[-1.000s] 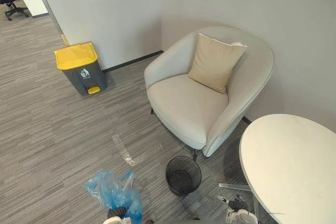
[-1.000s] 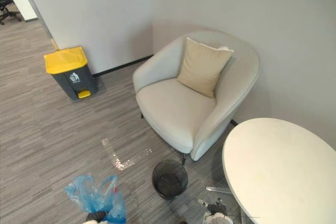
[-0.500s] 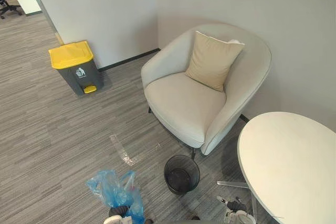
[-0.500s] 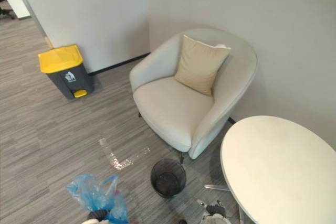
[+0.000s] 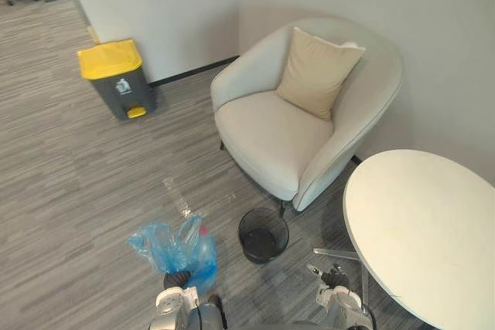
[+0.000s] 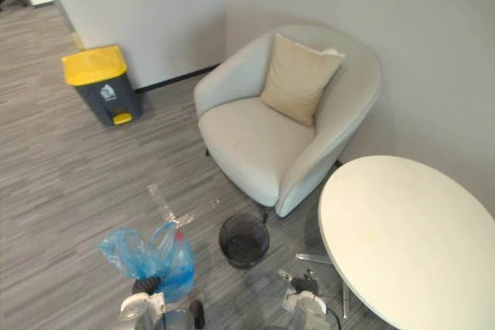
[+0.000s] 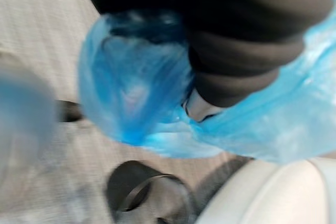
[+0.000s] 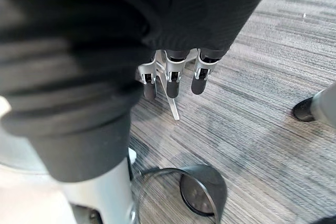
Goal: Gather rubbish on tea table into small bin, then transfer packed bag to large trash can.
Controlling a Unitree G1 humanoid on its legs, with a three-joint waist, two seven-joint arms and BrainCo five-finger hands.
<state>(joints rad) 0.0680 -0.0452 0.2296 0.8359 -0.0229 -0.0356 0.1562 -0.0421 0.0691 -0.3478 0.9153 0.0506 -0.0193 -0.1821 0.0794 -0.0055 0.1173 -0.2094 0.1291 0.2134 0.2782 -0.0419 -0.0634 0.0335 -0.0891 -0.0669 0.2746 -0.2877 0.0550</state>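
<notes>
A blue plastic rubbish bag [image 5: 174,246] with something red inside hangs over the carpet, bunched around my left hand [image 5: 176,279], which is shut on it. In the left wrist view the blue film [image 7: 136,93] wraps the hand. The small black mesh bin [image 5: 263,234] stands on the floor just right of the bag, in front of the armchair. The large grey trash can with a yellow lid [image 5: 114,76] stands against the far wall on the left. My right hand [image 8: 172,80] hangs beside the round white tea table [image 5: 425,229], fingers straight down and holding nothing.
A light grey armchair [image 5: 278,141] with a beige cushion [image 5: 315,71] fills the corner behind the small bin. The table's metal base [image 5: 334,253] lies on the floor near my right hand. Grey carpet runs from the bag to the large can.
The camera has moved, so the whole scene sits differently and both hands show more fully. The bag stays in my left hand, beside the small bin.
</notes>
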